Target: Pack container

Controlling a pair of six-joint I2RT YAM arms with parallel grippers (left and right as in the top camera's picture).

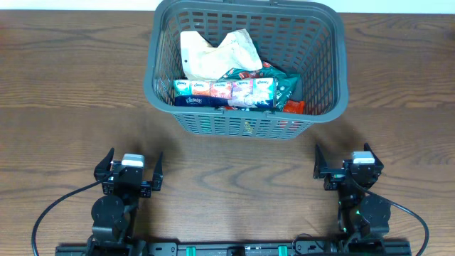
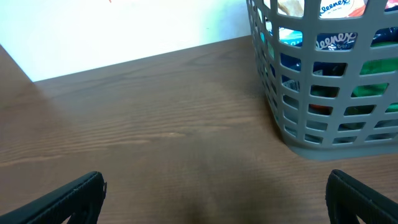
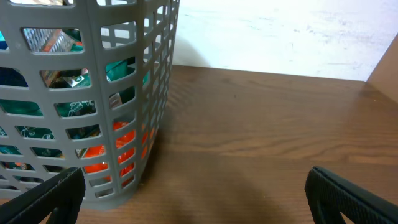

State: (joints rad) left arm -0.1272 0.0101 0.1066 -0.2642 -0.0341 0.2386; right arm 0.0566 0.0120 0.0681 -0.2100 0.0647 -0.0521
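Note:
The container point(image 1: 334, 50) is a large dark grey lattice basket at the table's far middle. It holds a crumpled cream bag point(image 1: 213, 51), a row of Kleenex tissue packs point(image 1: 224, 91), a green packet point(image 1: 284, 84) and an orange packet point(image 1: 294, 107). The basket also shows at the right in the left wrist view point(image 2: 298, 134) and at the left in the right wrist view point(image 3: 134, 124). My left gripper point(image 1: 132, 169) is open and empty near the front left; its jaws show over bare wood point(image 2: 214, 199). My right gripper point(image 1: 348, 165) is open and empty near the front right point(image 3: 193, 199).
The wooden table point(image 1: 71, 92) runs wide on both sides of the basket. A white wall edge lies beyond the table's far side point(image 2: 124, 31). Black cables trail from both arm bases at the front edge.

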